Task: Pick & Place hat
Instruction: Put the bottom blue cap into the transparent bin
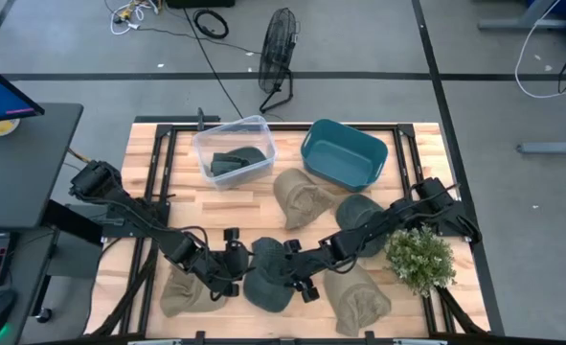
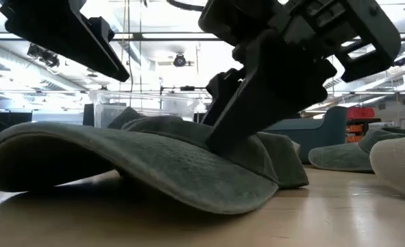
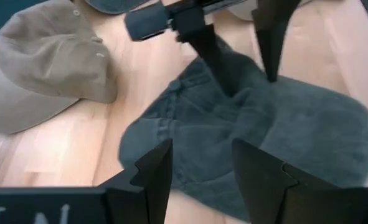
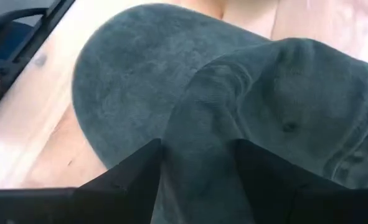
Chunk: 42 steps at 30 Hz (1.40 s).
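A dark green cap (image 1: 266,278) lies near the table's near edge, brim and crown on the wood; it also shows in the low view (image 2: 154,165). My right gripper (image 4: 199,180) is open and down on the cap's crown, and shows in the left wrist view too (image 3: 243,56). Open as well, my left gripper (image 3: 202,180) hovers just left of the cap (image 3: 296,137), over its edge, touching nothing. In the high view the two grippers (image 1: 230,268) (image 1: 300,273) flank the cap. My right gripper comes at the cap slanting down from the table's right. Its open fingertips (image 3: 218,62) rest on the crown, one on each side of a raised fold of cloth (image 4: 199,118). The cap stays flat on the table, brim (image 4: 127,74) spread out.
Tan caps lie left (image 1: 182,292) and right (image 1: 354,297) of the green one, another (image 1: 302,196) farther back beside a second dark cap (image 1: 359,216). A clear bin (image 1: 233,153) holding a dark cap and a teal bin (image 1: 345,153) stand at the far side. A plant (image 1: 421,259) sits right.
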Tool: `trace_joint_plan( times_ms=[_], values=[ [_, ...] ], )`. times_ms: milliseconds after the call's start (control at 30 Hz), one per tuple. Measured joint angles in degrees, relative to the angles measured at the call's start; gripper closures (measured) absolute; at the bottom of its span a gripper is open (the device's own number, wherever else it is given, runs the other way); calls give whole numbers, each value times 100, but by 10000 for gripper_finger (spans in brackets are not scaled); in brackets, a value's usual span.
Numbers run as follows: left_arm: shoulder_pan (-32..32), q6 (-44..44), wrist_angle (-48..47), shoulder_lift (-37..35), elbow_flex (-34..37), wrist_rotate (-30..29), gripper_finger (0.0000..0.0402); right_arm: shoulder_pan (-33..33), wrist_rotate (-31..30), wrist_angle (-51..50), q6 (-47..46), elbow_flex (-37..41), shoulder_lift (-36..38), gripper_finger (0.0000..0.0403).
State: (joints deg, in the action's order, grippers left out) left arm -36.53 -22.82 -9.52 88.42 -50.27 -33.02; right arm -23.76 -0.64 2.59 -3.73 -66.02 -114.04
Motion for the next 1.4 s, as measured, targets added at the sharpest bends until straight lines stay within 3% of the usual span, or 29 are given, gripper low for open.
trace_joint_plan(
  times_ms=[167,367,433,633,900,1133,1400],
  values=[
    [8,488,445,0,0,431,232,20,13,-80,575,0,28,233],
    [207,1149,845,0,-2,812,232,120,17,-48,1141,0,98,371],
    [344,1150,948,0,-1,1176,232,153,-18,-57,1322,0,98,391],
    [765,969,945,0,-2,2194,232,195,-212,-57,1914,2,132,379],
    [1060,847,888,100,-2,2818,232,193,-884,22,2298,4,379,391],
    [1194,868,923,344,-8,2713,232,181,-868,-61,2729,13,604,397],
    [1192,1368,1355,352,-4,2649,232,185,-557,-428,2359,8,619,397]
  ],
)
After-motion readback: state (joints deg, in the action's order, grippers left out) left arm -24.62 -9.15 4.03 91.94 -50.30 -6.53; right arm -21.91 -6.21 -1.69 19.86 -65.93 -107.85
